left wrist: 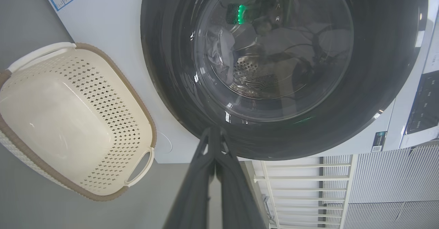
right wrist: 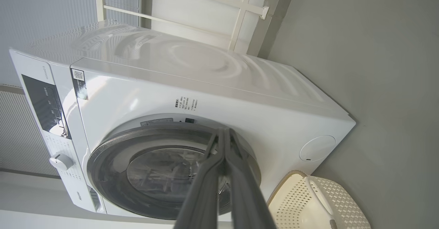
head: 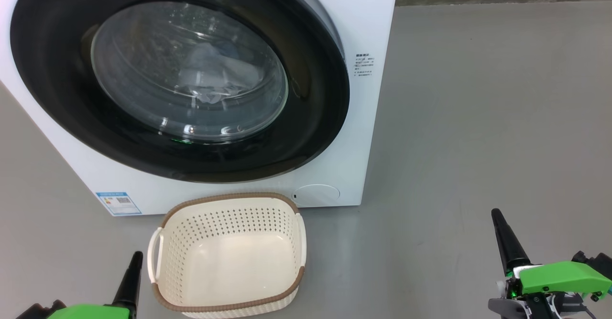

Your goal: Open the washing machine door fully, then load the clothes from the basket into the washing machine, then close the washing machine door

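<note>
Hanging clenched on nothing, the left gripper [head: 136, 261] and right gripper [head: 498, 221] seem done. The clothes [head: 210, 77] sit behind the shut washing machine door [head: 57, 99], the near basket [head: 224, 198] empty.

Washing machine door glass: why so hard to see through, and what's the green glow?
Head view: glints speckle the washing machine door, hazing the clothes behind. Left wrist view: its glass mirrors a green light, probably the robot's. Right wrist view: the right end effector looks blurred.

Grey floor [head: 478, 118], white railing [left wrist: 298, 178], ribbed wall [left wrist: 394, 174]
</note>
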You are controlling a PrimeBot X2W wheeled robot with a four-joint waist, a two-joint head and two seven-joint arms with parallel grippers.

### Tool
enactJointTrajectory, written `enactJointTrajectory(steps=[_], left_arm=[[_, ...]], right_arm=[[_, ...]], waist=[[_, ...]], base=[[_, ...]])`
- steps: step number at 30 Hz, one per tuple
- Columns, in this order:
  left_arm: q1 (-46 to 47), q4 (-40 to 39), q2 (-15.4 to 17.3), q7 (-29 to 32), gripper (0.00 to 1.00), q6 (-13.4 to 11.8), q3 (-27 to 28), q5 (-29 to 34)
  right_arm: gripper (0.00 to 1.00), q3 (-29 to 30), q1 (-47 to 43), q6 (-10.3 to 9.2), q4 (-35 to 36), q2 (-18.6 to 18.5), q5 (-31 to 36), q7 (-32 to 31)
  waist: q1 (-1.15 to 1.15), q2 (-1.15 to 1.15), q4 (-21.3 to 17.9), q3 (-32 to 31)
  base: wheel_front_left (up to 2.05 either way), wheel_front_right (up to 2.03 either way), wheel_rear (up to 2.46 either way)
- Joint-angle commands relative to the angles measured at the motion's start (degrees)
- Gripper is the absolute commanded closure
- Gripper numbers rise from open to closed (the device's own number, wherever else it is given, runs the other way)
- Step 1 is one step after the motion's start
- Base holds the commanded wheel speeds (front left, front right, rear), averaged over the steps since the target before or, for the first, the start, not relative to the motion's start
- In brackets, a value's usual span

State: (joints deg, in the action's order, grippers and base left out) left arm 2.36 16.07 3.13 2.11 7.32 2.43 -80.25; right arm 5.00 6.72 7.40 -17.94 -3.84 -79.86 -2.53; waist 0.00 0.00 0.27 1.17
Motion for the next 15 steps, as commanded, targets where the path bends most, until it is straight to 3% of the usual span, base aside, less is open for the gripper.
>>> enactJointTrajectory(steps=[1,15], left_arm=[[2.54,-1.74,0.78,0.47,1.0,0.15,1.96,-1.44],[3.41,-1.95,0.4,2.87,1.0,0.16,3.01,-9.26]], right_arm=[[1.0,-0.51,-0.07,0.08,1.98,-0.11,-1.67,-0.63],[1.0,0.95,-0.4,0.09,3.35,0.63,-9.2,-3.01]], waist=[[0.0,0.0,-0.02,-0.07],[0.0,0.0,-0.2,-0.73]], base=[[0.0,0.0,0.0],[0.0,0.0,0.0]])
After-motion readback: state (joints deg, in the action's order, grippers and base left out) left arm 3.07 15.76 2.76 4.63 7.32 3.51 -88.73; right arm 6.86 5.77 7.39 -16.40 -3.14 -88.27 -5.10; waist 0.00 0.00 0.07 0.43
